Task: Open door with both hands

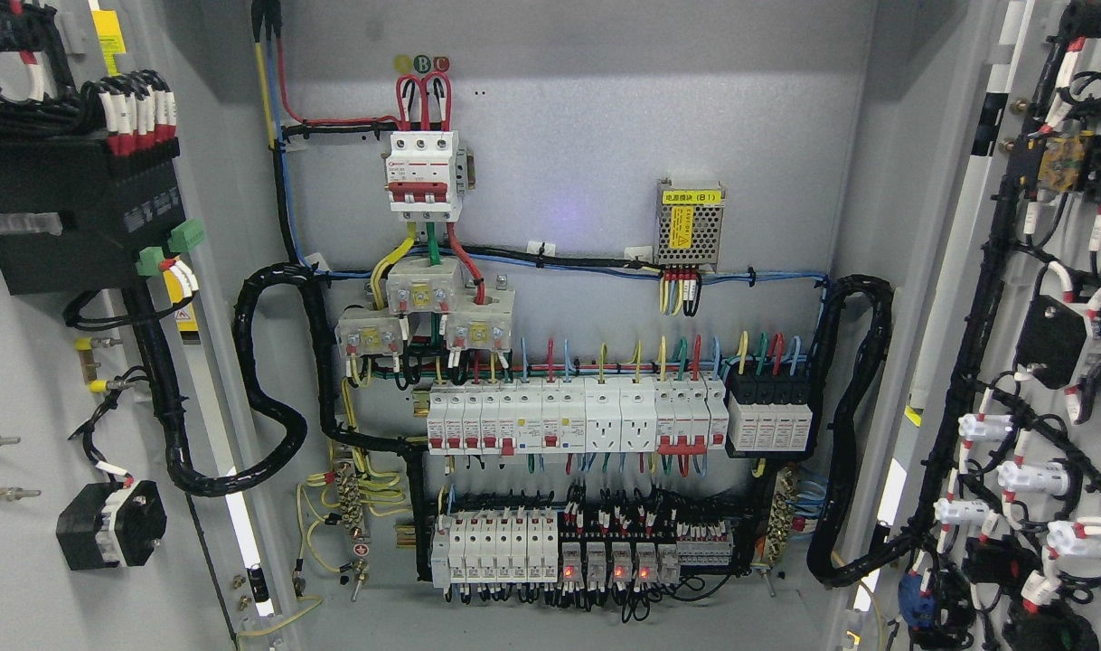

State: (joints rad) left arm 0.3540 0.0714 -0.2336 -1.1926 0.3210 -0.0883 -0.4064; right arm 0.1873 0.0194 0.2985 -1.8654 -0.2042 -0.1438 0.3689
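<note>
An electrical cabinet stands wide open in the head view. The left door (pixel 35 380) is swung out at the picture's left and shows its inner face with a black module and wiring. The right door (pixel 1048 380) is swung out at the right and shows its wired inner face too. The grey back panel (pixel 587 136) carries a red-and-white main breaker (pixel 424 174), a row of white breakers (pixel 573 416) and a lower row of terminals (pixel 559 547). Neither of my hands nor arms shows in the picture.
Thick black cable looms (pixel 261 398) curve from the back panel to each door. A small meshed power supply (pixel 691 223) sits at the upper right of the panel. Small red lights glow on the lower relays (pixel 609 571).
</note>
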